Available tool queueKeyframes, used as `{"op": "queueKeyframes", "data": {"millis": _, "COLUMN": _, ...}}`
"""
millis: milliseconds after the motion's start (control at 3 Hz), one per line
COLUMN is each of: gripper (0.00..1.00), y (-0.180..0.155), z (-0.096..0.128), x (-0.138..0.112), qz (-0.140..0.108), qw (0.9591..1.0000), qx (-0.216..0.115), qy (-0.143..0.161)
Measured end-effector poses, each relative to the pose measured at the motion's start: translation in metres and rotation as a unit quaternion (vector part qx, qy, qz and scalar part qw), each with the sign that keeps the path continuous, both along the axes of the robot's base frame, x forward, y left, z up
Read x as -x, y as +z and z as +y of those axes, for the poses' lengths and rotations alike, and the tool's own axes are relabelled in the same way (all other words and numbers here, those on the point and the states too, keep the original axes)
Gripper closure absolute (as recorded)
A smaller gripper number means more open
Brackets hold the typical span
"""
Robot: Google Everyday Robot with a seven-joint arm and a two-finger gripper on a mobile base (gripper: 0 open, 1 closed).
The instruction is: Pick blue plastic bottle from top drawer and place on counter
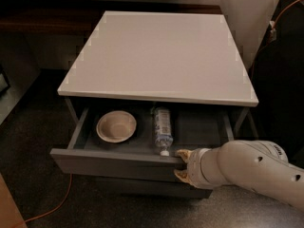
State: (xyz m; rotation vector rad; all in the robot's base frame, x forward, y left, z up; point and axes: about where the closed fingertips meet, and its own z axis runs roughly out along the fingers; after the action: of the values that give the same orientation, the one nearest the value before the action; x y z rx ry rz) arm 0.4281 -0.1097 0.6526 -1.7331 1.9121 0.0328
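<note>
The top drawer (109, 163) stands pulled out under the white counter (156, 56). The blue plastic bottle (162, 127) lies in the drawer's middle, white cap toward the front. My gripper (182, 165) is at the drawer's front panel, right of centre, just to the right of the bottle's cap. One fingertip (183, 153) is above the panel's top edge and the other is lower on its face, clasping the panel. My white arm reaches in from the lower right.
A beige bowl (116, 126) sits in the drawer left of the bottle. A lower drawer (142, 186) shows beneath. An orange cable (52, 208) runs over the dark floor at left. A wall stands to the right behind the cabinet.
</note>
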Motion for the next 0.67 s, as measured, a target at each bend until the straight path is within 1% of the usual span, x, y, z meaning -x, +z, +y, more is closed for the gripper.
{"op": "queueKeyframes", "data": {"millis": 667, "gripper": 1.00, "y": 0.0000, "z": 0.0000, "x": 0.0001, "qz": 0.000, "qw": 1.0000, "qx": 0.000, "qy": 0.000}}
